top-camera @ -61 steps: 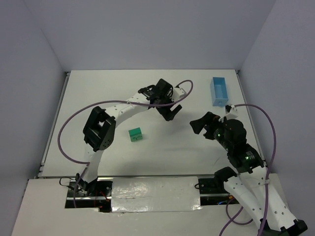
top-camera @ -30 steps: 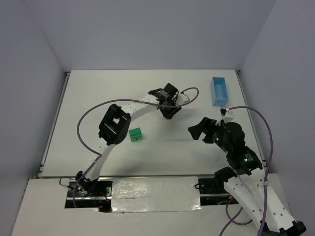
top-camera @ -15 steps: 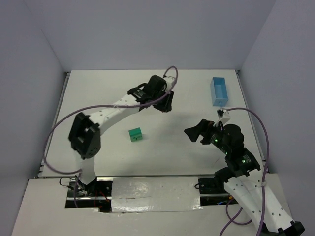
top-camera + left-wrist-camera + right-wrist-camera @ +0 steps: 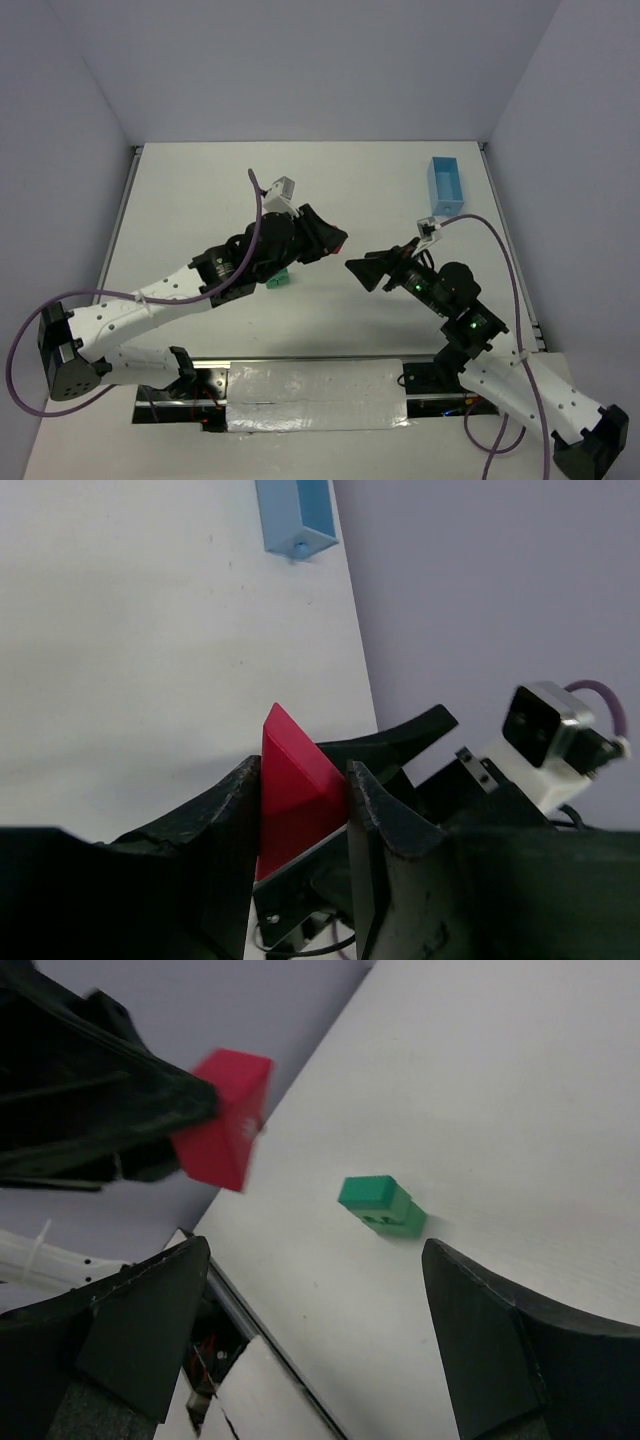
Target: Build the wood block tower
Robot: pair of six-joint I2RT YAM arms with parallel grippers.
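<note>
My left gripper hangs above the table's middle, shut on a red triangular roof block whose tip sticks out past the fingers. In the right wrist view that red block shows at upper left, off the table. Two green blocks, one on the other, stand on the table; from above the green stack is partly covered by my left arm. My right gripper faces the left one, open and empty, with the stack showing between and beyond its fingers.
A light blue plastic box lies at the far right; the left wrist view also shows the box. The table's near edge with a taped metal strip runs between the arm bases. Purple cables loop off both arms.
My left gripper has risen and turned above the table's middle, carrying the red block. My right gripper has moved left toward it. The green stack has not moved.
</note>
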